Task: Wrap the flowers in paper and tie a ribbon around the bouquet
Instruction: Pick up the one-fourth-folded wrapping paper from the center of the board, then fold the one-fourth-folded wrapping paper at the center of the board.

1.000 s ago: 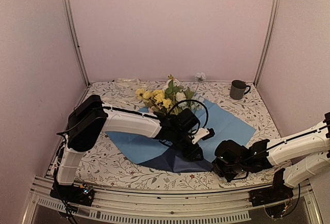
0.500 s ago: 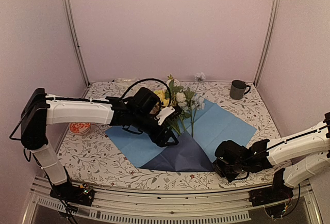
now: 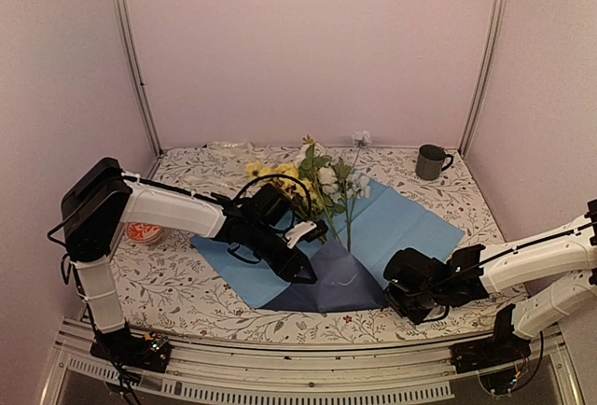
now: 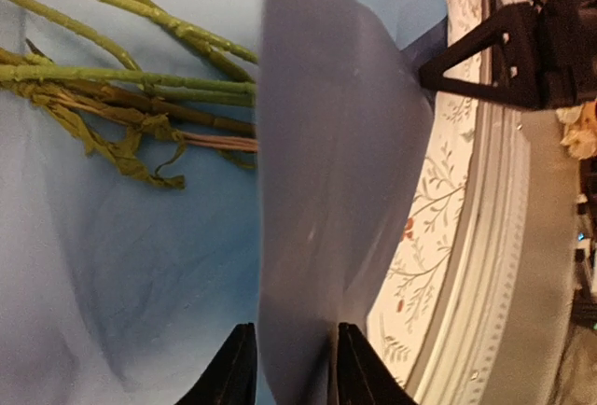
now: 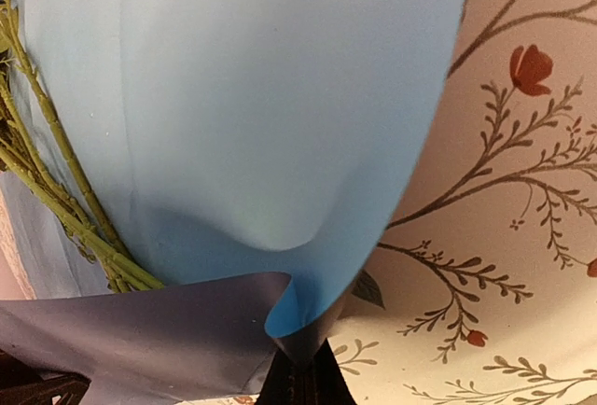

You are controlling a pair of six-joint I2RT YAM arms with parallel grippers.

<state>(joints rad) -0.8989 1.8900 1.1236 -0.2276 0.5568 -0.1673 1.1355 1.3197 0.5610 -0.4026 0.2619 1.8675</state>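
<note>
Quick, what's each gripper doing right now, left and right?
Left gripper: open, straddling the navy fold of the paper.
Right gripper: closed, pinching the paper's corner.

Setting: robotics lab test cell. Evidence: plain pale panel walls [image 3: 308,41] on three sides; aluminium corner posts [image 3: 129,50]; slotted metal rail [image 3: 280,372] along near edge; left arm [image 3: 177,207] and right arm [image 3: 527,260] mounted there; tabletop [image 3: 187,288] dressed in floral cloth.

The yellow, white and pink flowers [image 3: 322,181] lay with green stems across the light-blue paper [image 3: 401,223], whose near corner stood folded up, showing navy.
</note>
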